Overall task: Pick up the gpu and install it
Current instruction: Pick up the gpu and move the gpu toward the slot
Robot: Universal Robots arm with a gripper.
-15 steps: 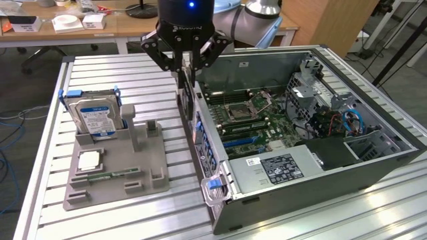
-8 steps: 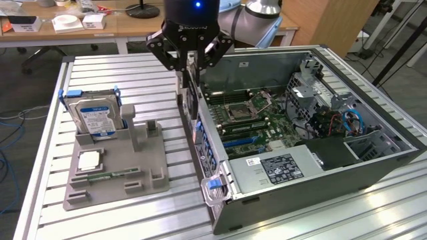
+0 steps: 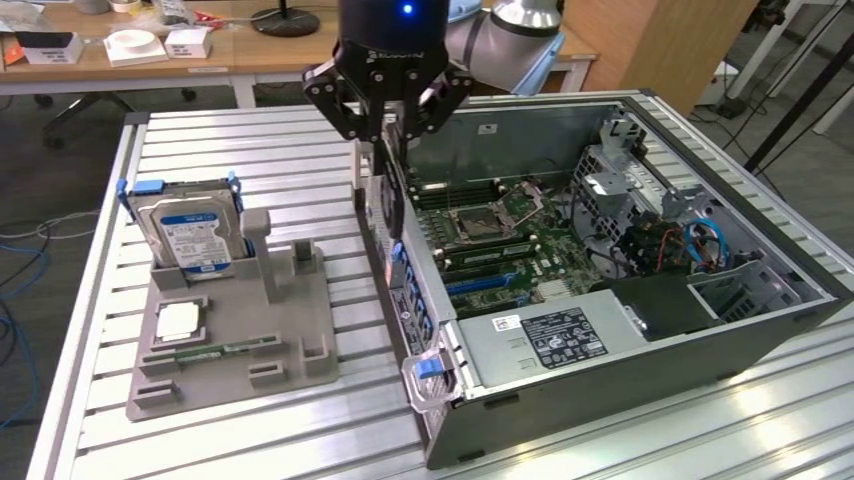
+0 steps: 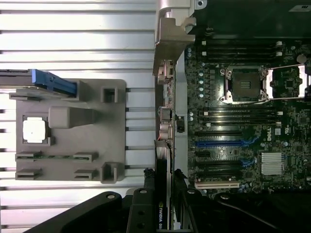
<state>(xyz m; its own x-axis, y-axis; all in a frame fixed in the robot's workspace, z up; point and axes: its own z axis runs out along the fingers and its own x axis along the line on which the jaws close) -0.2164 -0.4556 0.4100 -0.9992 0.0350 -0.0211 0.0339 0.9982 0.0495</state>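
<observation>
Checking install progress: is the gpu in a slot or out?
Out: claw holds gpu on edge above the case wall; blue slots bare.

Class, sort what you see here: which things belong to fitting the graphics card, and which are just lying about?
In the job: tool, shut on the graphics card; open computer case.
Lying about: hard drive; processor chip; memory stick; the grey rack that holds them.
</observation>
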